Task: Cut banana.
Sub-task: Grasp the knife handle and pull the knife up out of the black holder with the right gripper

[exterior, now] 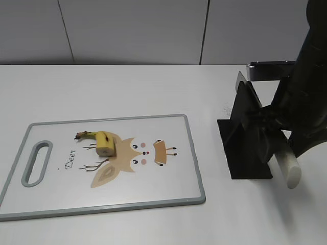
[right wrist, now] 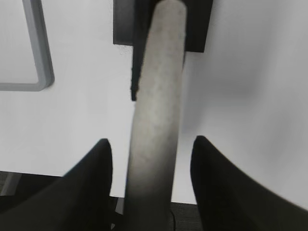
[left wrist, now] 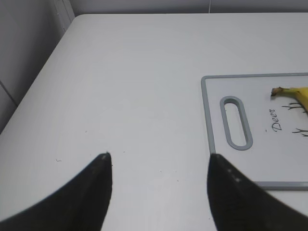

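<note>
The left gripper [left wrist: 158, 161] hangs wide apart over bare tabletop [left wrist: 144, 72]; cutting board [left wrist: 208, 115] and banana [left wrist: 294, 93] lie beyond its right finger.

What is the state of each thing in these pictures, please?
banana: lying on the board, a short piece with the stem end on.
cutting board: flat on the table.
knife handle: resting in the black stand, between open fingers.
left gripper: open, empty, above the table.
right gripper: open around the handle.

My knife's blade is hidden inside the black stand [exterior: 244, 133]; its grey handle [right wrist: 156, 110] blurs near my right gripper [right wrist: 151, 159]. The banana [left wrist: 294, 94] runs off the left wrist view's right edge.
</note>
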